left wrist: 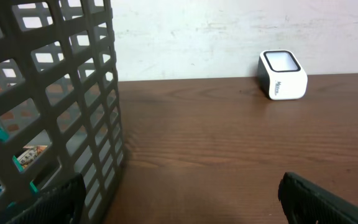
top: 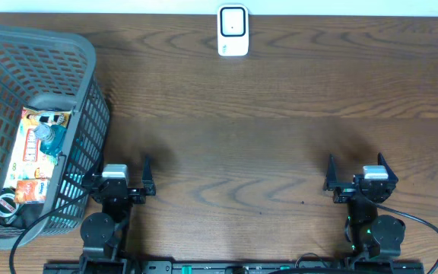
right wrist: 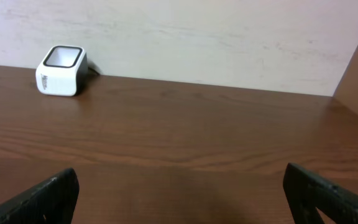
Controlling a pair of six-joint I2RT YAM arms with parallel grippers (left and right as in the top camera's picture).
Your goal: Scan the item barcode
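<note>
Risk first: left gripper (top: 119, 169) is raised above the worktop (top: 226, 152), touching or just beside the wall of the grey basket (top: 90, 57), jaws wide and holding nothing. A reach up and over could catch the rim and drag or tip the basket. Right gripper (top: 356, 163) is on the opposite side, jaws also wide and empty, well apart from everything. The likely item, a colourful snack packet (top: 38, 141), lies flat inside the basket with a small orange box (top: 33, 190) and a round-topped can (top: 4, 205) near it at the close end; which one gets scanned can't be told. The packet looks flat and slick, so a pinch may slip or grab a neighbour too. Barcode side is not visible, so it may need turning before it reads. The scanner (top: 233, 30) stands at the far edge, centre, well apart from the basket, so a weak grip could drop the item on the carry. A black cable (top: 23, 234) crosses the basket's near corner and could snag. The stretch of worktop toward the scanner is bare; only the basket walls block access.
</note>
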